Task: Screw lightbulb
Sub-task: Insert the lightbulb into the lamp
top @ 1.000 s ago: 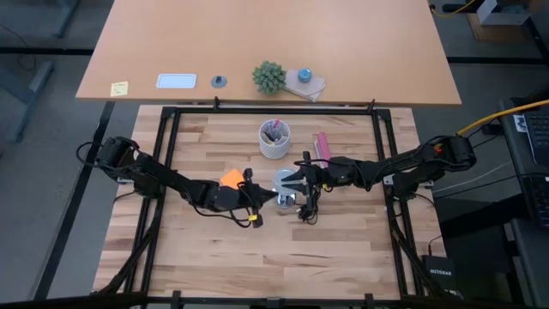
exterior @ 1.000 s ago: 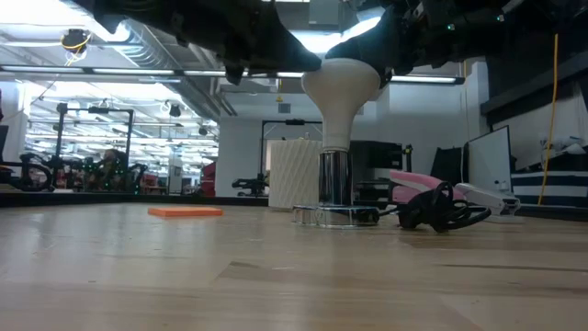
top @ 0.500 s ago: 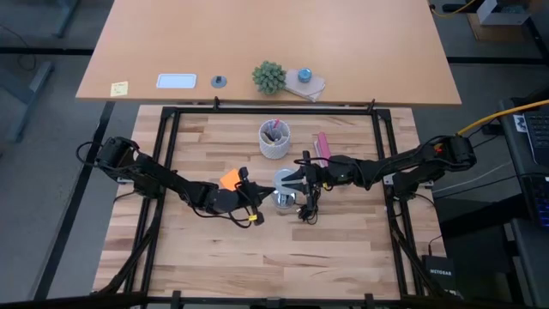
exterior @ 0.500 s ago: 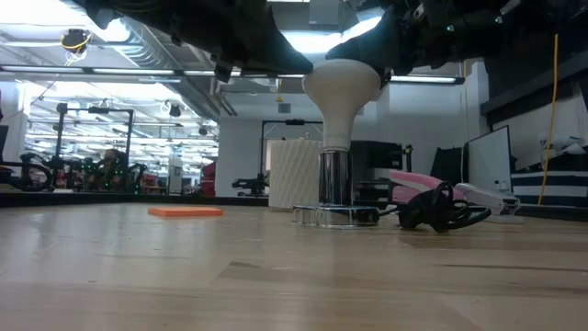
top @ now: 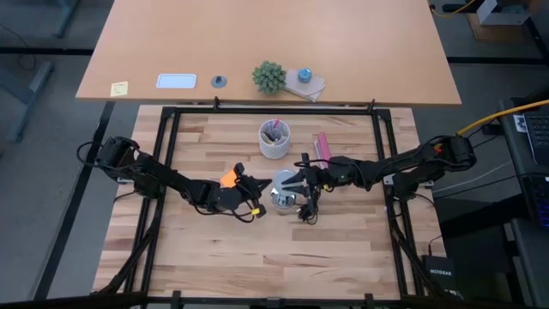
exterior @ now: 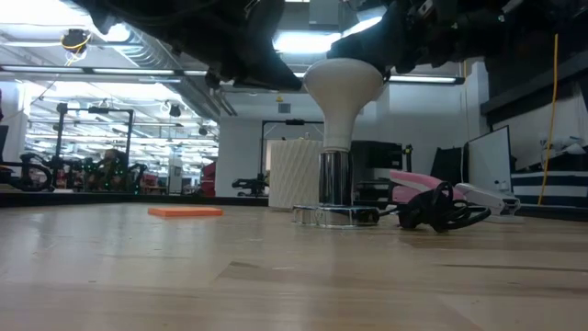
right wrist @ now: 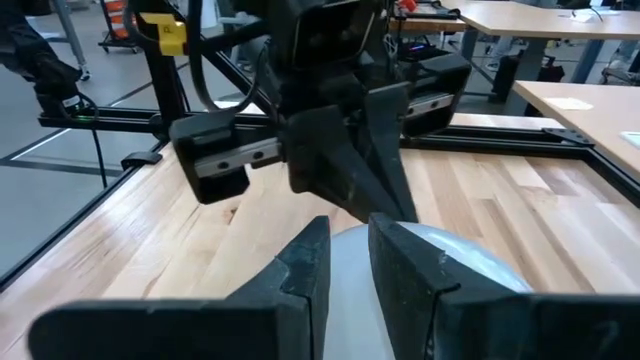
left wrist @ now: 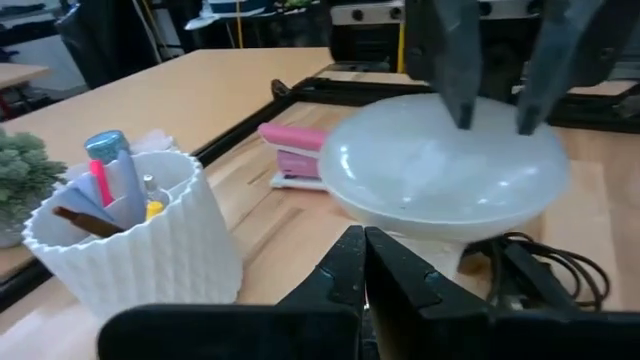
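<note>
From low down across the tabletop (exterior: pixel 276 276) you can see the one white lightbulb (exterior: pixel 342 87) standing up in the one shiny fitting (exterior: pixel 335 188), which the top view mostly hides. The left pincer (left wrist: pixel 365 262) sits just beside the bulb with its two fingers pressed together, holding nothing. The right pincer (right wrist: pixel 345 262) hangs over the bulb's round top with its fingers nearly together, but I cannot tell if it grips; behind stands one white cup of pens (top: pixel 274 139).
</note>
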Robot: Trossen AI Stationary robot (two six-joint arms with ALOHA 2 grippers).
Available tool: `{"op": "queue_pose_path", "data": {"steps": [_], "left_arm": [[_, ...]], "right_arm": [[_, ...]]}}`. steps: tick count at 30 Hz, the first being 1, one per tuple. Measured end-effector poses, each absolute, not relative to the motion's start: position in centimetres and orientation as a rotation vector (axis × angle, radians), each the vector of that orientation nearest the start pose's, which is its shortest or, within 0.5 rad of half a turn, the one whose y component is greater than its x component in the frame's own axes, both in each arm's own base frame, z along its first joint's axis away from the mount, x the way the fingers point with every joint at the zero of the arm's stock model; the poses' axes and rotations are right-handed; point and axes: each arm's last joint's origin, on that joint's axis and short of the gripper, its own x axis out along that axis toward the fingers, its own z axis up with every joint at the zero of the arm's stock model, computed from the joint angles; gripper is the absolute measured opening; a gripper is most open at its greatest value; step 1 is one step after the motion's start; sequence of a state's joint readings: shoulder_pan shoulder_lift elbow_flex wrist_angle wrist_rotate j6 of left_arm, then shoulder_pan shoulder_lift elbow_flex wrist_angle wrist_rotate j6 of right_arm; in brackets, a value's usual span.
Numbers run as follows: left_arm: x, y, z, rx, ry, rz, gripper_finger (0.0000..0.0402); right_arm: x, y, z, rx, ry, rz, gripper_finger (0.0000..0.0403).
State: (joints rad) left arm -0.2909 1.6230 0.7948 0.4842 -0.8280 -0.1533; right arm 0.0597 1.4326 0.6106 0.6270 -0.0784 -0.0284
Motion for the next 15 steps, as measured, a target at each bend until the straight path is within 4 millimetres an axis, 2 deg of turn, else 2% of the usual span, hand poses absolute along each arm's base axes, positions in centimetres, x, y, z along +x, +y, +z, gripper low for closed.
{"op": "queue_pose_path", "data": {"steps": [4,10,15], "left_arm": [[31.6,-7.9,20.2,0.079,0.242,0.552,0.0001],[30.5,-9.9,21.7,0.059,0.192,0.484,0.0001],[30.4,-11.1,21.2,0.030,0.204,0.382,0.0001]], "right_arm": [[28.9,2.0,20.8,-0.026,0.193,0.140,0.0076],[28.9,1.9,20.8,-0.027,0.193,0.135,0.0076],[28.9,1.9,20.8,-0.028,0.193,0.128,0.0076]]}}
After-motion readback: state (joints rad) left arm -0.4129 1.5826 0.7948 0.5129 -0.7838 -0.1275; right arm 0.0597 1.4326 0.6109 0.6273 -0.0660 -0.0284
